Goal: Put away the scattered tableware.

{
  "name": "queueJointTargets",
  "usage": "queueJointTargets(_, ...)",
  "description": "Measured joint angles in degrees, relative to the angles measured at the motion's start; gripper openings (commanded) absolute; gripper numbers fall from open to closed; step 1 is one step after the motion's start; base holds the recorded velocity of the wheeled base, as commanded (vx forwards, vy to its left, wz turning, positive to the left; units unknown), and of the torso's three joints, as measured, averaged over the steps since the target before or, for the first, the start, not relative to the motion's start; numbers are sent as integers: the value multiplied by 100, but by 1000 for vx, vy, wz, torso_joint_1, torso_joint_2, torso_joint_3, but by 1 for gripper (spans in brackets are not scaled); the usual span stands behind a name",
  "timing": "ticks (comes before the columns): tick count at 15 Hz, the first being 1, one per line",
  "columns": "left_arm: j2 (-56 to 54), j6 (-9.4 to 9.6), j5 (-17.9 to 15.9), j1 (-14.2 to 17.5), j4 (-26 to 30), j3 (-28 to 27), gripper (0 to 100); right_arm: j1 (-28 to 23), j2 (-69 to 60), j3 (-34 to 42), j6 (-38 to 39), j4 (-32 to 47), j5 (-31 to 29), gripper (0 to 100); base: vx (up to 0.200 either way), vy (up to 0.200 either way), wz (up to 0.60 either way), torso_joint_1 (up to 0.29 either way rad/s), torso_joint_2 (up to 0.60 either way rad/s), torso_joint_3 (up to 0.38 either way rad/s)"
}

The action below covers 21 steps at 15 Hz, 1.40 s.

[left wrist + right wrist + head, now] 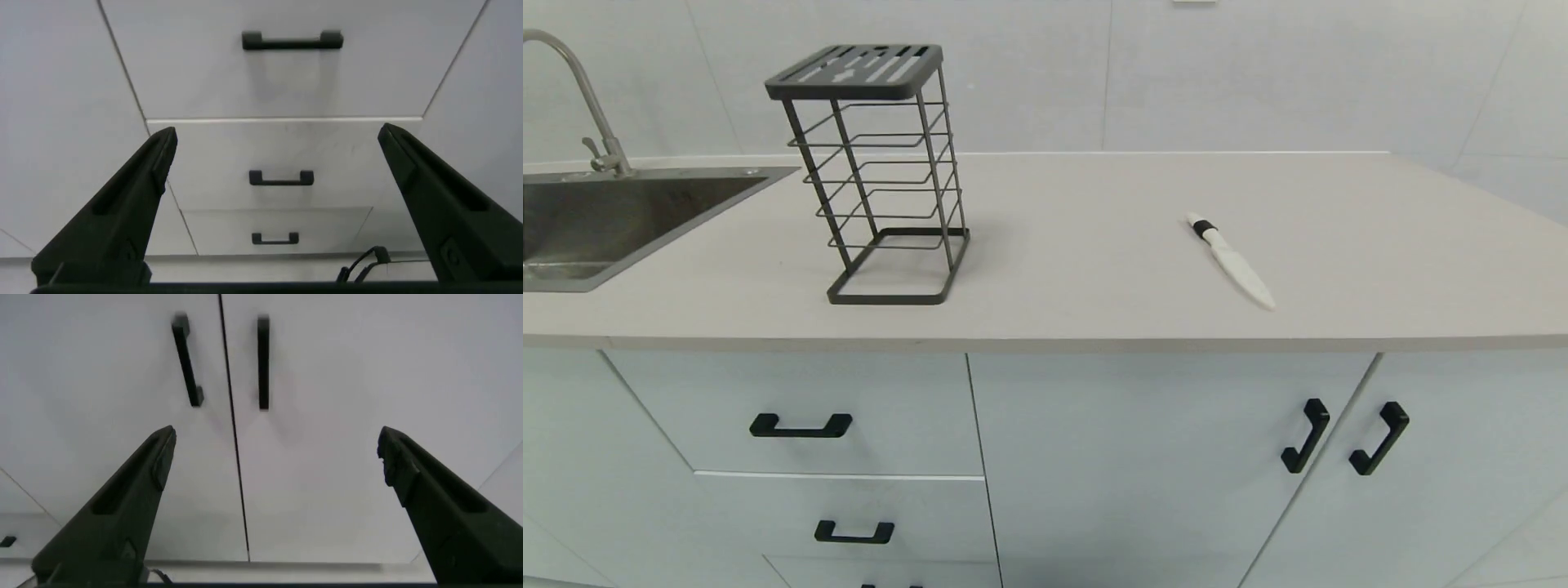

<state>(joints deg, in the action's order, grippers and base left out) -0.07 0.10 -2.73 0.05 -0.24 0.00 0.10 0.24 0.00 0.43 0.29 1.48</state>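
Spread wide and empty, down low: left gripper [278,143] before the drawers [282,90], right gripper [278,441] before the cabinet doors [327,474]. Up on the counter [1094,245], right side near the front edge, a white knife [1230,260], possibly sheathed; well left, the slotted rack [882,171]. Could skid off the edge if nudged while pinched flat, or miss a slot.

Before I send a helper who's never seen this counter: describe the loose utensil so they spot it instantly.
On the pale countertop, the sink and black wire rack sit toward the left. The utensil lies alone on the right half: slim, white, with one black band.
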Motion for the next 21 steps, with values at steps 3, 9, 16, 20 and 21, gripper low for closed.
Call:
queueJointTargets(3,0,-10,9,2,2,0,100,1,0,0,1,0,2,100,0,0,0,240,-483,-207)
queueJointTargets(9,0,-21,17,2,-2,0,100,4,0,0,0,6,-2,100,0,0,0,241,-483,-229)
queueJointTargets(16,0,-17,28,6,2,0,100,1,0,0,1,6,-2,100,0,0,0,292,-516,-244)
queueJointTargets(20,0,-20,35,5,2,0,100,-2,0,0,1,4,0,100,0,0,0,290,-555,-271)
queueJointTargets(21,0,-23,35,5,0,0,100,-2,0,0,1,4,-2,100,0,0,0,315,-569,-261)
